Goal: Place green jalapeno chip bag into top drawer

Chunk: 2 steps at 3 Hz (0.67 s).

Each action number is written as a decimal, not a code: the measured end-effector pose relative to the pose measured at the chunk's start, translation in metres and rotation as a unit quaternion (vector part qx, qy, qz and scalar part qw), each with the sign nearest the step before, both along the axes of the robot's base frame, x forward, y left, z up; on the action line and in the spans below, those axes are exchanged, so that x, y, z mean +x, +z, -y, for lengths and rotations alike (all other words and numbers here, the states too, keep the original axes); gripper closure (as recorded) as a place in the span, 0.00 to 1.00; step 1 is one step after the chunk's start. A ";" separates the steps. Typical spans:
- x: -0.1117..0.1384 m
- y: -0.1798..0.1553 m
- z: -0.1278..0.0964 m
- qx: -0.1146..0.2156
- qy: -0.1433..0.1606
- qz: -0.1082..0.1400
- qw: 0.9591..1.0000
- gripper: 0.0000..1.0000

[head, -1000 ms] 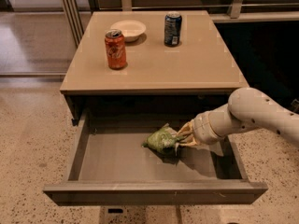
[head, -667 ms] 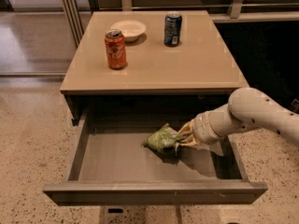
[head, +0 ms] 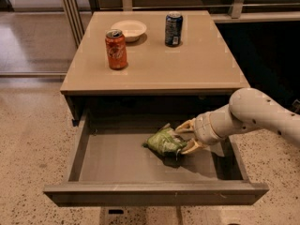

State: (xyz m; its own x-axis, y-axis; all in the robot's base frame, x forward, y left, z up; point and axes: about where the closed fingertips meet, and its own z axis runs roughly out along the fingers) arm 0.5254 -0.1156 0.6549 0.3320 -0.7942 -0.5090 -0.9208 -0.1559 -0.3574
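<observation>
The green jalapeno chip bag (head: 163, 142) is a wrinkly green foil bag lying on the grey floor of the open top drawer (head: 117, 158), right of the middle. My gripper (head: 184, 138) reaches in from the right on a pale arm. Its two tan fingers (head: 186, 125) sit on either side of the bag's right end and touch it. The bag is low in the drawer, with its shadow right under it.
On the tan table top (head: 197, 64) stand an orange-red soda can (head: 116, 49), a white bowl (head: 130, 29) and a dark blue can (head: 173, 29). The drawer's front panel (head: 154, 193) juts towards the camera. A speckled floor (head: 28, 144) lies around.
</observation>
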 end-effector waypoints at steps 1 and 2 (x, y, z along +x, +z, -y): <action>0.000 0.000 0.000 0.000 0.000 0.000 1.000 0.00; 0.000 0.000 0.000 0.000 0.000 0.000 1.000 0.00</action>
